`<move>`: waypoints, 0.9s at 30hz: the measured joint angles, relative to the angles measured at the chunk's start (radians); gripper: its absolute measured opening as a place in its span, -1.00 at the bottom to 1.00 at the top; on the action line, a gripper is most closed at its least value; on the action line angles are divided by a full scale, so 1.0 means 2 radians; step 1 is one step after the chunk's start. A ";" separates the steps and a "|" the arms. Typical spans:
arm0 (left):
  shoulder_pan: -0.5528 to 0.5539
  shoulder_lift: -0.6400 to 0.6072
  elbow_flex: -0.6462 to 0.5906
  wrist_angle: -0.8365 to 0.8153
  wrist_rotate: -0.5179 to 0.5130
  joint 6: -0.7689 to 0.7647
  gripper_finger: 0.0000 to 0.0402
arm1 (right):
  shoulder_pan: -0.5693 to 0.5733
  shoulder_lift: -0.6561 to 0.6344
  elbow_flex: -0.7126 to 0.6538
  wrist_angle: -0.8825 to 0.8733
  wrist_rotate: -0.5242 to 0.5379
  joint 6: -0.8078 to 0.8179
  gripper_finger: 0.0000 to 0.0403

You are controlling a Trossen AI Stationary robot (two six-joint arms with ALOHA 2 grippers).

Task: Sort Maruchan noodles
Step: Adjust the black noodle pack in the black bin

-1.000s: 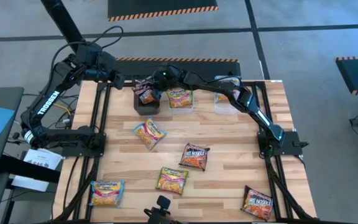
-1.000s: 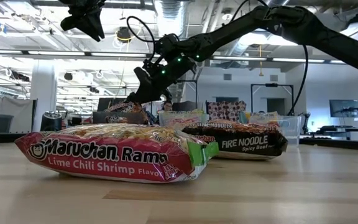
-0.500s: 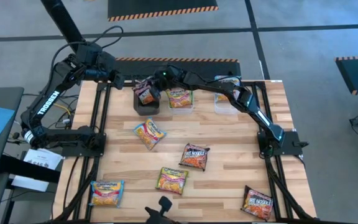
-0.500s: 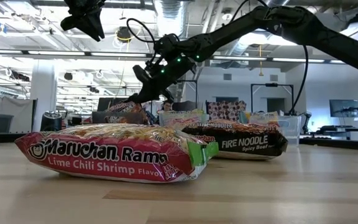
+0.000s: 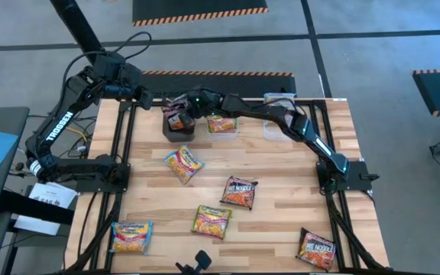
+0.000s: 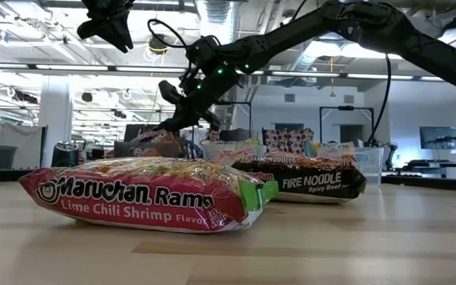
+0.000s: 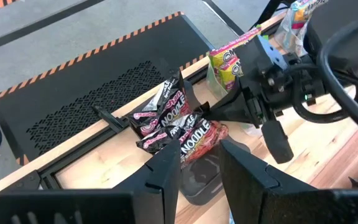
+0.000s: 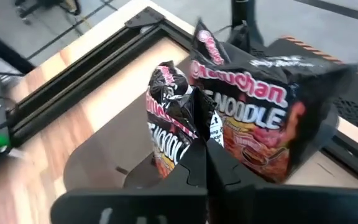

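My right gripper [image 5: 190, 105] reaches over the black tub [image 5: 179, 131] at the table's far side. It is shut at the top of dark Fire Noodle packets [image 8: 253, 124] that stand in the tub; these also show in the left wrist view [image 7: 179, 121]. My left gripper [image 7: 201, 168] is open and empty, held high over the far left corner [image 5: 140, 98]. Other Maruchan packets lie flat on the table: a lime chili shrimp one [image 5: 183, 164], a dark one [image 5: 239, 192], two more colourful ones [image 5: 211, 221] [image 5: 131, 237] and a dark one [image 5: 316, 249]. My right gripper has its shut fingertips at the upper edge [image 8: 215, 132] of a dark packet, where two packets meet. The fingers slant down from the table's right. The packet stands on end in the black tub, leaning on its neighbour. The fingers hide how much of the edge lies between them.
A clear tub [image 5: 222, 122] with an orange packet stands right of the black tub. Another clear tub [image 5: 278, 126] with light packets stands farther right. Black frame rails [image 5: 124, 145] run along the table's left and right sides.
My right gripper has moved a little toward the table's left, over the black tub, and has closed. The dark packets in the tub stand much as before.
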 joint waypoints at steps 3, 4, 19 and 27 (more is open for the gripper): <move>0.000 0.000 0.000 0.000 0.000 0.000 -0.52 | 0.001 0.000 0.000 -0.022 0.019 0.018 -0.98; 0.000 0.000 0.000 0.000 0.000 0.000 -0.52 | 0.000 0.003 0.000 -0.027 0.024 0.024 -0.98; 0.000 0.000 0.000 -0.002 -0.001 0.007 -0.52 | -0.001 0.027 0.000 -0.001 0.026 0.053 -0.98; 0.000 0.000 0.000 -0.002 -0.002 0.010 -0.52 | 0.008 0.019 0.000 0.046 0.035 0.012 -0.98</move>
